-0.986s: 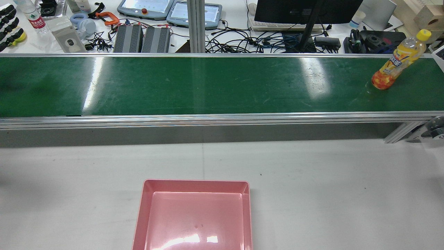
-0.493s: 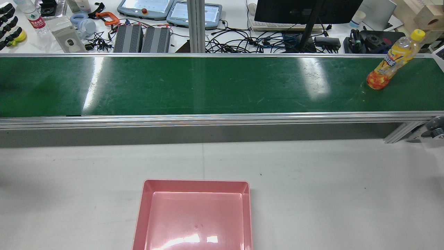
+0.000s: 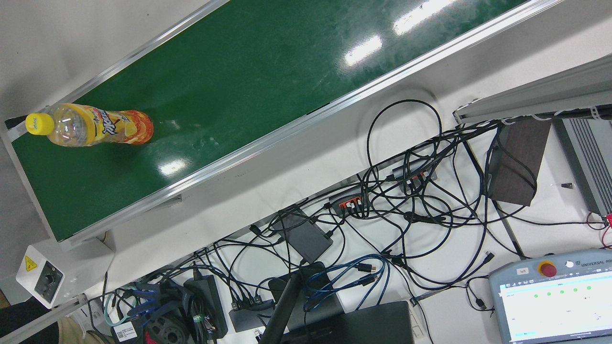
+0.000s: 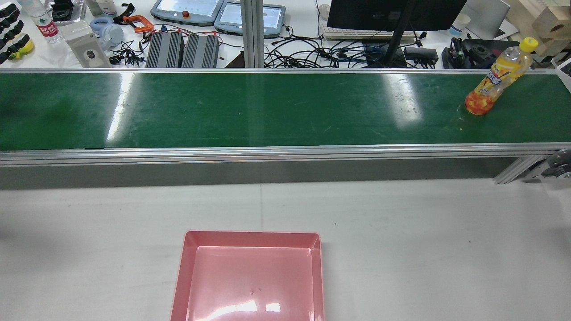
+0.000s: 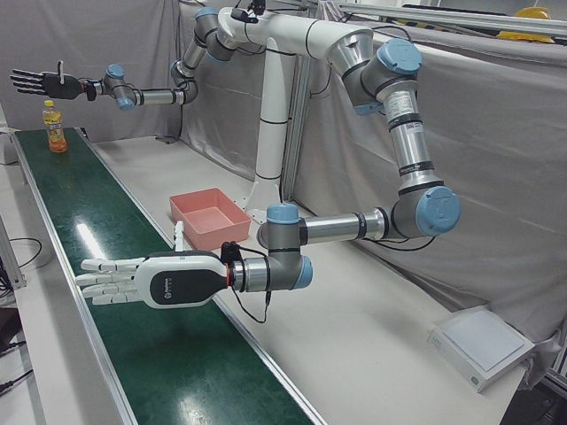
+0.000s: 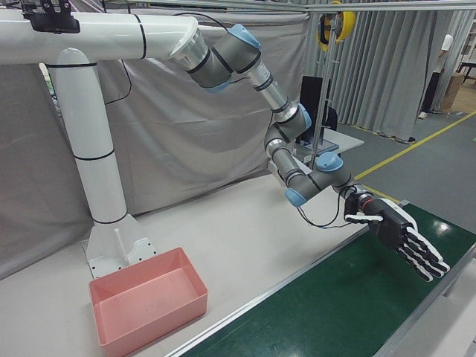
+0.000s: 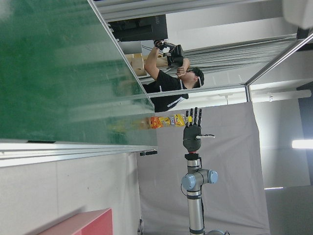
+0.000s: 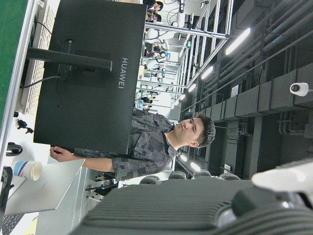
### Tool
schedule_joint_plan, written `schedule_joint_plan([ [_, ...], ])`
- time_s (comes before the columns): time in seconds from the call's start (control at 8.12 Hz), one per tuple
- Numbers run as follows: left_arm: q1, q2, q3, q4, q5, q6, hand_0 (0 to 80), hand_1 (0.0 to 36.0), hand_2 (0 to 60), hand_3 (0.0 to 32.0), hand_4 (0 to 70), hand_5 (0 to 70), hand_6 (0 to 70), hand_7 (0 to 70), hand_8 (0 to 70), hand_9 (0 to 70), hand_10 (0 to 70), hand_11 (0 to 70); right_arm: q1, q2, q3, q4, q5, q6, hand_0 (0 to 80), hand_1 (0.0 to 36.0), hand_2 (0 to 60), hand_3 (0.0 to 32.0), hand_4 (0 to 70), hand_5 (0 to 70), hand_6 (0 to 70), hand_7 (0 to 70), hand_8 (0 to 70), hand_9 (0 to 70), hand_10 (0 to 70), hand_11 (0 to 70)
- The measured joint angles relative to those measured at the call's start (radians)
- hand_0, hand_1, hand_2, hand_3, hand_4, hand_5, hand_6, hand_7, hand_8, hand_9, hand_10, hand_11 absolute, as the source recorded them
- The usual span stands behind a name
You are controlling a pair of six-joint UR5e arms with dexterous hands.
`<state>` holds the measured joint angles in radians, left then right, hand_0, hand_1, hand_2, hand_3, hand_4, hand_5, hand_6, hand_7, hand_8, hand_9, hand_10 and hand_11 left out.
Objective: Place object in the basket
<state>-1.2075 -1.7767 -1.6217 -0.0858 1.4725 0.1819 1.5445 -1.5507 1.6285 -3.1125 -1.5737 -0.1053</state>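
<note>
Orange drink bottle, yellow cap, upright on green belt at 2 o'clock. Left hand, right hand: fingers spread, holding nothing. Pink basket at 6 o'clock.

**Where everything sits**

The bottle stands upright on the conveyor belt, near its right end in the rear view. Behind the belt lies a desk with cables and a monitor. Before the belt is my table, and the basket rests on it at the near edge, well apart from the bottle. My left hand hangs over the belt; my right hand is above its far end, near the bottle.
</note>
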Motion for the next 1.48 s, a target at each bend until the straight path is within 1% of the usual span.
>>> schedule_joint_plan([
  [0.49,0.0,0.003,-0.001,-0.006,-0.001,-0.002,58.3,8.6,0.0,0.0,0.2,10.2,0.0,0.0,0.0,0.0,1.3,3.9,0.002,0.001,0.0,0.0,0.0,-0.001,0.0,0.0,0.0,0.0,0.0,0.0,0.0,0.0,0.0,0.0,0.0,0.0],
  [1.11,0.001,0.002,0.0,-0.006,-0.001,-0.001,58.4,8.6,0.0,0.0,0.0,10.6,0.0,0.0,0.0,0.0,2.2,5.2,0.002,0.001,-0.003,0.0,0.001,-0.001,0.0,0.0,0.0,0.0,0.0,0.0,0.0,0.0,0.0,0.0,0.0,0.0],
  [1.48,0.0,0.002,0.0,-0.006,-0.002,-0.003,58.7,8.8,0.0,0.0,0.0,10.3,0.0,0.0,0.0,0.0,1.7,4.5,0.001,0.001,-0.003,0.0,0.001,-0.001,0.0,0.0,0.0,0.0,0.0,0.0,0.0,0.0,0.0,0.0,0.0,0.0],
])
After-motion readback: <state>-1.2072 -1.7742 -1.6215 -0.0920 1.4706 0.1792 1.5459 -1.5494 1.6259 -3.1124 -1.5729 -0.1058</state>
